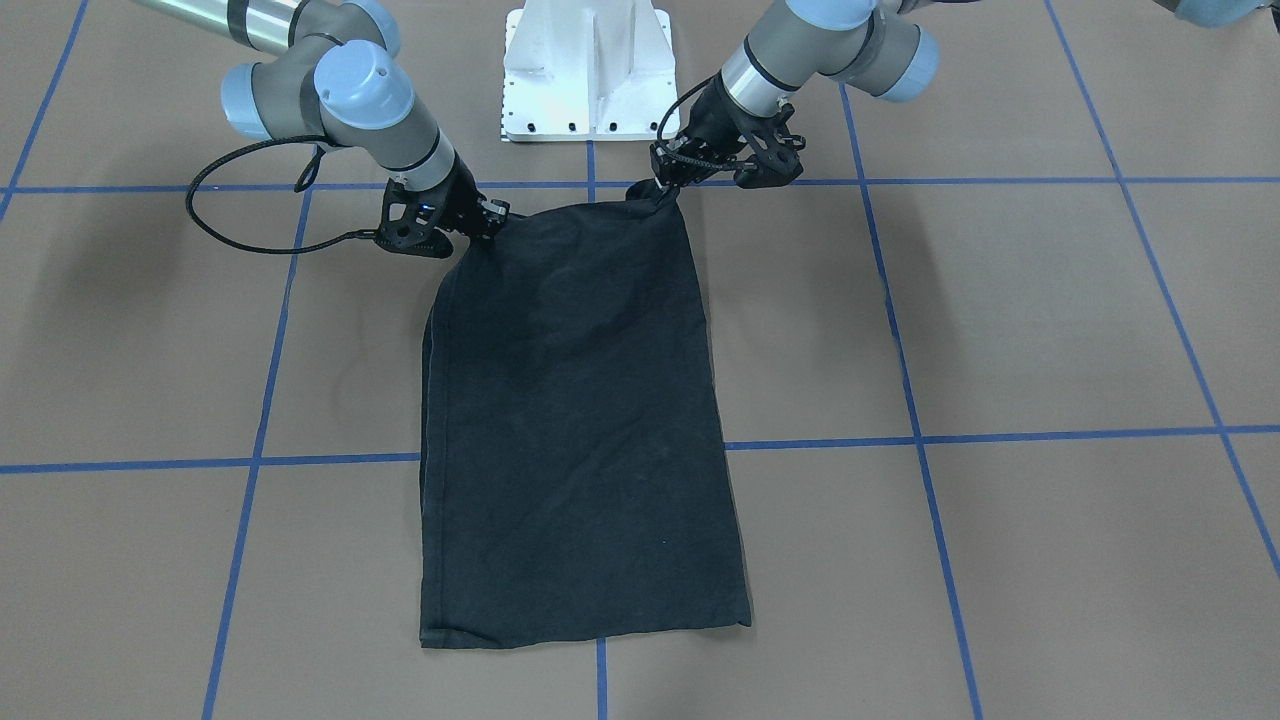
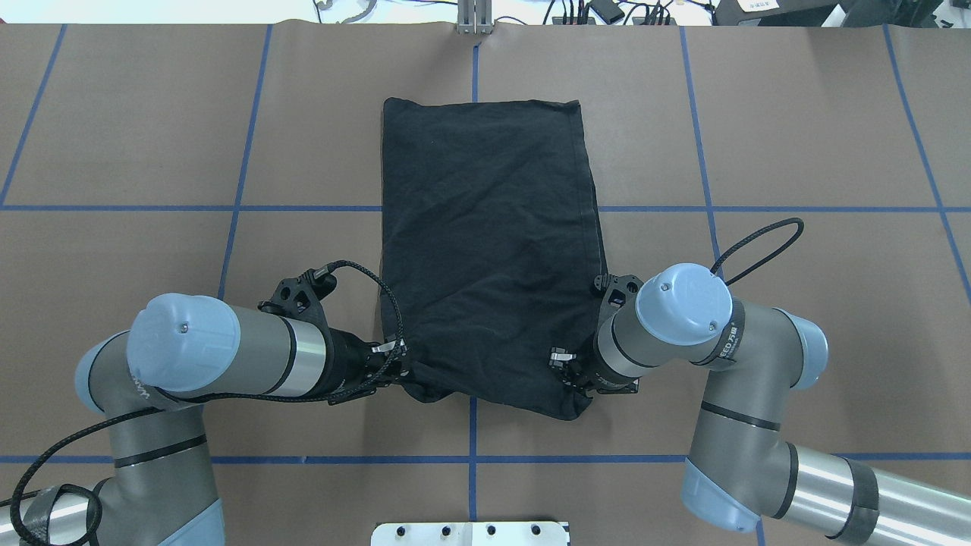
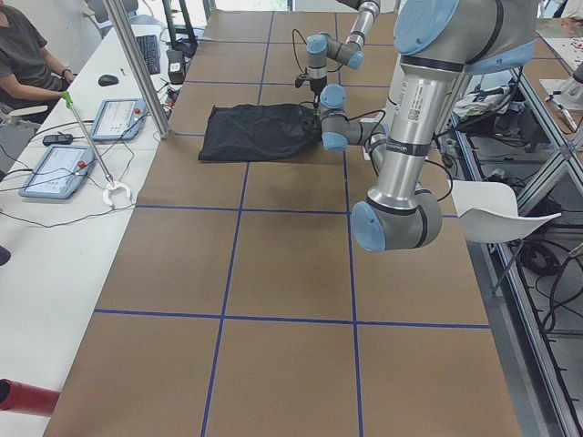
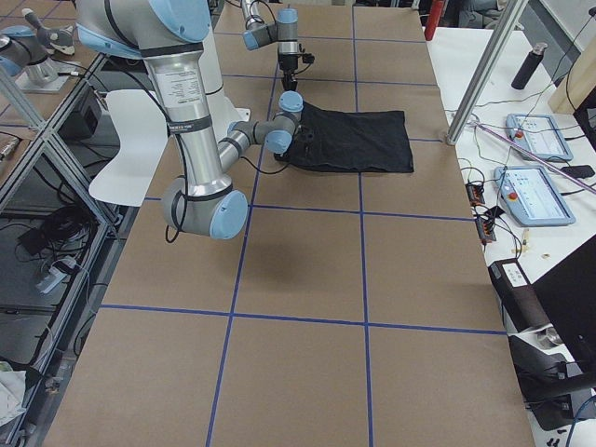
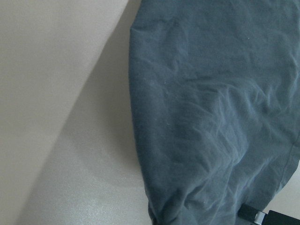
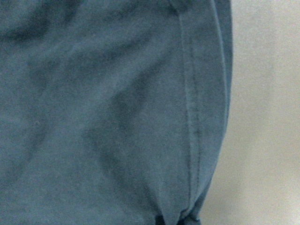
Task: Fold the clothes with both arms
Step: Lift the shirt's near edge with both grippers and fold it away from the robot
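The table (image 2: pixel 152 114) is covered in brown paper marked with a grid of blue tape lines. The shirt (image 2: pixel 485 250) lies on it as a long black rectangle, plain side up, with no print showing. It extends from both grippers away toward the far edge of the table. Its far end lies flat and square. Its near end, between the grippers, is bunched and wrinkled.

The left arm (image 2: pixel 227 356) reaches in low and nearly level. The right arm (image 2: pixel 683 311) bends at the elbow and points its wrist down. The white base (image 1: pixel 588 70) stands behind both grippers, between the two arms.

The left gripper (image 2: pixel 400 360) is closed on the near corner of the shirt on its own side, and the cloth gathers into a small peak at the fingers. The right gripper (image 2: pixel 567 371) is closing on the opposite near corner. In the right wrist view a stitched hem runs straight down into the grip. The two grippers sit one shirt-width apart, the left one higher, the right one close above the table.

A black cable (image 1: pixel 230 200) loops out from the right gripper, away from the shirt.
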Robot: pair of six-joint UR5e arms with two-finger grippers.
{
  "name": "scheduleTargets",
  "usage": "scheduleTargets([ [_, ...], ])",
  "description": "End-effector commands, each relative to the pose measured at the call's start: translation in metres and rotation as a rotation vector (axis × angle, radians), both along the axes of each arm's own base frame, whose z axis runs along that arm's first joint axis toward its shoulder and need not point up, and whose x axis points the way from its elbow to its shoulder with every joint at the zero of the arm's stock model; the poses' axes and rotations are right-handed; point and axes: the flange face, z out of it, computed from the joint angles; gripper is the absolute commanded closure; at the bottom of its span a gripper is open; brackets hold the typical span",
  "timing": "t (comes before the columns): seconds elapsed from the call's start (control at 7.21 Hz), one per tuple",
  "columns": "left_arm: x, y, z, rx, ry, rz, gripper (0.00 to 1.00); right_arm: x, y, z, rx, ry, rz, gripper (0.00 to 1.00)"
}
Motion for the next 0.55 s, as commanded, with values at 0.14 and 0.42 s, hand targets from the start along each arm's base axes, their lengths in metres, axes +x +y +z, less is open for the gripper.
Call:
scheduleTargets([
  [0.14,-0.004,-0.001,-0.002,0.002,0.006,-0.005,1.00,0.013,-0.009,-0.018,-0.051,-0.034,0.044,1.00],
  [0.42,-0.016,0.002,-0.013,0.012,0.031,-0.006,1.00,0.029,0.004,-0.046,-0.075,-0.107,-0.027,1.00],
])
